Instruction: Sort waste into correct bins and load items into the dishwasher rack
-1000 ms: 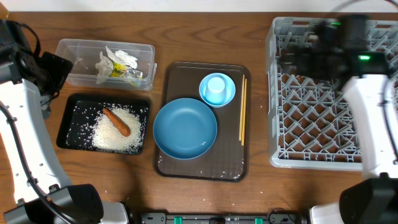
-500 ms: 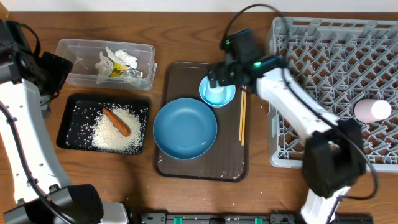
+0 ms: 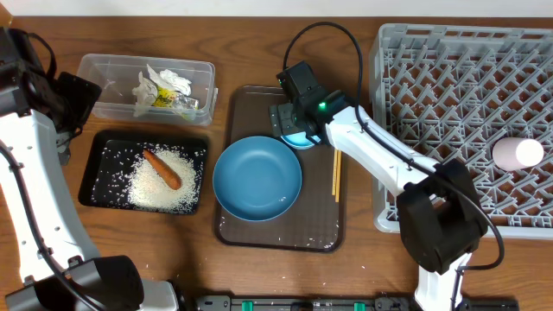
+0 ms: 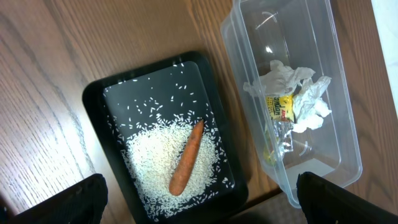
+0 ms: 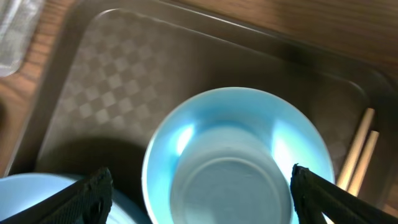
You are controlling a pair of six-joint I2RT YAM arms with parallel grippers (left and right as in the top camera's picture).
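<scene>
Now the right gripper (image 5: 202,194), spread wide and empty, hovers over the pale-blue bowl (image 5: 236,162) on the serving tray (image 3: 257,109); chopsticks (image 3: 336,178) lie lengthwise along its right edge.

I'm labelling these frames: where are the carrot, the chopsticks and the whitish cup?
Carrot (image 4: 186,158): left wrist view, middle of its body.
Chopsticks (image 3: 336,177): overhead view, midway along the visible part of the pair.
Whitish cup (image 3: 517,154): overhead view, its side wall.

You can read nothing here: the dark print on the yellow wrapper (image 4: 281,107) in the clear tub (image 4: 298,34) is too small.
</scene>
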